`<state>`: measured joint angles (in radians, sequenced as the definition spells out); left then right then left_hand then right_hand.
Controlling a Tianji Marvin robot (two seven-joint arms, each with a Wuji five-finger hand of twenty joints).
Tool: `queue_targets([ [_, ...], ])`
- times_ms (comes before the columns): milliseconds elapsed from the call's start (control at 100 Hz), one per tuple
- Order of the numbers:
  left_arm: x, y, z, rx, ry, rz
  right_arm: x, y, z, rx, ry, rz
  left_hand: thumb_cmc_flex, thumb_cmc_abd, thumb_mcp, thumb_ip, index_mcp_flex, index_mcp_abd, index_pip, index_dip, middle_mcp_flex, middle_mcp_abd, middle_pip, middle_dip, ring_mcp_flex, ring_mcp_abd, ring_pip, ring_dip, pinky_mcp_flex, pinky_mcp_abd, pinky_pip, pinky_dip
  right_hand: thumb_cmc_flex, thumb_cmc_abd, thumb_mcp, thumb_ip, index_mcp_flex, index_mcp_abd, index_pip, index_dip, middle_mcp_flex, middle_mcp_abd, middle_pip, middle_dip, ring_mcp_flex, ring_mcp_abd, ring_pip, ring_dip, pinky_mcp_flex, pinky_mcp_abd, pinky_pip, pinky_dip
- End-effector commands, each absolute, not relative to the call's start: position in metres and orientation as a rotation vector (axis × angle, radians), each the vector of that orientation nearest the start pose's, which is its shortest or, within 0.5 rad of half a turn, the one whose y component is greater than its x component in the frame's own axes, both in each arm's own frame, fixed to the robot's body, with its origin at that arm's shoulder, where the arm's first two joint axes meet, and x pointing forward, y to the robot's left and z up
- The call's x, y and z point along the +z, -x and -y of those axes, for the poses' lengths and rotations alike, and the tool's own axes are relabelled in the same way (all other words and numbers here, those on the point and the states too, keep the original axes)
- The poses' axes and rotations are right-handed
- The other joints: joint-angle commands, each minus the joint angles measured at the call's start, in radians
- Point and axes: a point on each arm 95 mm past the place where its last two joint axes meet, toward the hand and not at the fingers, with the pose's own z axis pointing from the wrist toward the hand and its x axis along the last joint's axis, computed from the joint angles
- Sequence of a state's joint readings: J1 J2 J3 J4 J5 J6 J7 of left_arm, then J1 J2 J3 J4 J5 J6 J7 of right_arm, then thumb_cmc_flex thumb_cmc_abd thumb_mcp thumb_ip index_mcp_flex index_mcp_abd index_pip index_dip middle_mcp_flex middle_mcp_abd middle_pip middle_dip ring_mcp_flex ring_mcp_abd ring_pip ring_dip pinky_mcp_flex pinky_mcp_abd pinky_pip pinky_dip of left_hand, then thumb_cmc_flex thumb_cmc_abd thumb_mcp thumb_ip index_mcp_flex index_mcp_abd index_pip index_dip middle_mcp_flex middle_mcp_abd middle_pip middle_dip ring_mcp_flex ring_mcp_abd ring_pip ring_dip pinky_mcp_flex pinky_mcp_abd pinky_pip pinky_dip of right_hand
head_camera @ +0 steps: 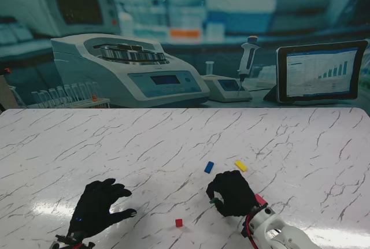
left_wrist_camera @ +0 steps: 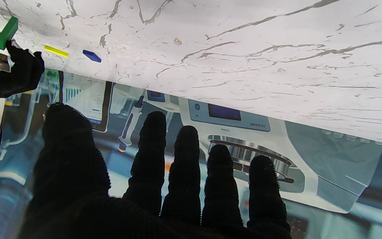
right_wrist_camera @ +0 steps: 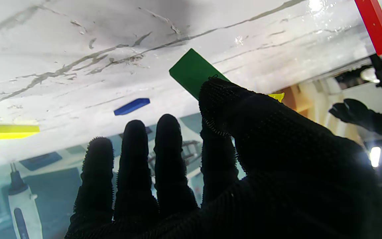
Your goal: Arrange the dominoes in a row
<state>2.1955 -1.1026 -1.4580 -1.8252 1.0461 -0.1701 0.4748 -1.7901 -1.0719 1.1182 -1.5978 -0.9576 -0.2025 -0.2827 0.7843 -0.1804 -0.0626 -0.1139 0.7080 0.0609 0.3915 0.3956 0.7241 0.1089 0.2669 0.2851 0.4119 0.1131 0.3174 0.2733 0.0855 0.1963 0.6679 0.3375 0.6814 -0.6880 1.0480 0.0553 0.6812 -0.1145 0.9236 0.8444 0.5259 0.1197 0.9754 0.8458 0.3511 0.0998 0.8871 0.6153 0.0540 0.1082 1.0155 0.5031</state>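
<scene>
While the marble table (head_camera: 300, 145) is wide and free, the left hand (head_camera: 98, 205) hovers with fingers spread, holding nothing. The right hand (head_camera: 233, 193) pinches a green domino (right_wrist_camera: 192, 71) between thumb and forefinger. The red domino (head_camera: 178, 222) stands nearer to me; blue (head_camera: 208, 167) and yellow (head_camera: 240, 166) lie flat farther away. I think the green one should go down upright, beside the red, and be released gently.
</scene>
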Motion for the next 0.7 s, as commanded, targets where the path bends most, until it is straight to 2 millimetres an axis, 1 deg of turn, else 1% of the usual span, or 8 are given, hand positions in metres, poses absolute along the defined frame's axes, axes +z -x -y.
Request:
queue_targets([
  [0,-0.363,-0.223,-0.038,-1.660,1.229,-1.293,-0.391,-0.296,-0.042,1.795,-1.237,-1.560,0.004,0.025,-0.008,-0.001,0.008,-0.007,-0.002,0.015,0.018,0.000,0.015,0.014,0.021,-0.014,0.003,0.017,-0.006,0.020,0.027,0.022,-0.011,0.003,0.019,0.000,0.015,-0.011,0.019,0.013,0.056,-0.022,0.040,0.050,0.039,-0.012,0.055,0.039,0.015,0.072,0.040,0.011],
  [60,-0.363,-0.223,-0.038,-1.659,1.230,-1.294,-0.391,-0.296,-0.043,1.803,-1.242,-1.549,0.005,0.025,-0.008,-0.001,0.008,-0.006,-0.002,0.015,0.018,0.000,0.015,0.014,0.023,-0.013,0.003,0.017,-0.007,0.026,0.029,0.023,-0.002,0.032,-0.001,0.024,-0.010,-0.006,0.027,0.032,0.107,-0.044,0.065,0.074,0.082,-0.025,0.075,0.060,0.023,0.070,0.049,0.002],
  [110,-0.363,-0.223,-0.038,-1.658,1.229,-1.294,-0.391,-0.296,-0.044,1.810,-1.246,-1.544,0.004,0.025,-0.008,-0.001,0.007,-0.008,-0.002,0.015,0.019,0.000,0.015,0.014,0.022,-0.015,0.002,0.018,-0.008,0.026,0.031,0.024,0.001,0.044,-0.008,0.033,-0.020,0.002,0.035,0.039,0.142,-0.057,0.063,0.063,0.108,-0.035,0.075,0.063,0.021,0.068,0.050,-0.002],
  [190,-0.363,-0.223,-0.038,-1.659,1.229,-1.293,-0.392,-0.295,-0.045,1.820,-1.249,-1.531,0.004,0.025,-0.008,-0.001,0.007,-0.008,-0.002,0.015,0.018,-0.001,0.014,0.014,0.021,-0.016,0.001,0.018,-0.008,0.026,0.033,0.025,0.001,0.068,-0.016,0.050,-0.044,0.037,0.057,0.047,0.231,-0.077,0.034,0.011,0.154,-0.051,0.053,0.051,0.014,0.062,0.048,-0.010],
  [290,-0.363,-0.223,-0.038,-1.656,1.227,-1.295,-0.392,-0.294,-0.047,1.828,-1.248,-1.509,0.003,0.025,-0.008,-0.001,0.007,-0.008,-0.002,0.016,0.018,-0.001,0.014,0.014,0.021,-0.014,0.001,0.018,-0.008,0.027,0.034,0.026,-0.018,0.085,-0.010,0.080,-0.065,0.086,0.094,0.050,0.331,-0.113,-0.021,-0.088,0.208,-0.065,0.000,0.013,-0.010,0.056,0.045,-0.024],
  [430,-0.363,-0.223,-0.038,-1.655,1.228,-1.296,-0.394,-0.293,-0.049,1.835,-1.256,-1.493,0.003,0.024,-0.008,-0.001,0.008,-0.008,-0.002,0.016,0.018,-0.002,0.014,0.014,0.020,-0.015,0.000,0.018,-0.009,0.029,0.035,0.026,-0.038,0.093,0.007,0.126,-0.090,0.132,0.156,0.031,0.396,-0.124,-0.021,-0.211,0.266,-0.076,-0.033,-0.026,-0.017,0.044,0.062,-0.039],
  [610,-0.362,-0.222,-0.038,-1.655,1.224,-1.298,-0.395,-0.292,-0.053,1.844,-1.254,-1.484,0.004,0.023,-0.008,-0.001,0.009,-0.008,-0.001,0.016,0.018,-0.001,0.014,0.014,0.019,-0.016,-0.001,0.018,-0.009,0.021,0.035,0.026,-0.049,0.085,0.034,0.149,-0.108,0.164,0.221,-0.017,0.432,-0.137,0.002,-0.292,0.310,-0.082,-0.029,-0.042,0.002,0.030,0.098,-0.045],
  [690,-0.362,-0.222,-0.038,-1.655,1.222,-1.299,-0.395,-0.291,-0.055,1.848,-1.251,-1.480,0.004,0.023,-0.008,-0.001,0.008,-0.010,-0.001,0.016,0.019,-0.003,0.015,0.014,0.020,-0.016,0.000,0.018,-0.009,0.020,0.034,0.025,-0.052,0.086,0.041,0.157,-0.113,0.170,0.233,-0.022,0.435,-0.139,0.007,-0.302,0.313,-0.085,-0.026,-0.043,0.005,0.025,0.104,-0.046],
])
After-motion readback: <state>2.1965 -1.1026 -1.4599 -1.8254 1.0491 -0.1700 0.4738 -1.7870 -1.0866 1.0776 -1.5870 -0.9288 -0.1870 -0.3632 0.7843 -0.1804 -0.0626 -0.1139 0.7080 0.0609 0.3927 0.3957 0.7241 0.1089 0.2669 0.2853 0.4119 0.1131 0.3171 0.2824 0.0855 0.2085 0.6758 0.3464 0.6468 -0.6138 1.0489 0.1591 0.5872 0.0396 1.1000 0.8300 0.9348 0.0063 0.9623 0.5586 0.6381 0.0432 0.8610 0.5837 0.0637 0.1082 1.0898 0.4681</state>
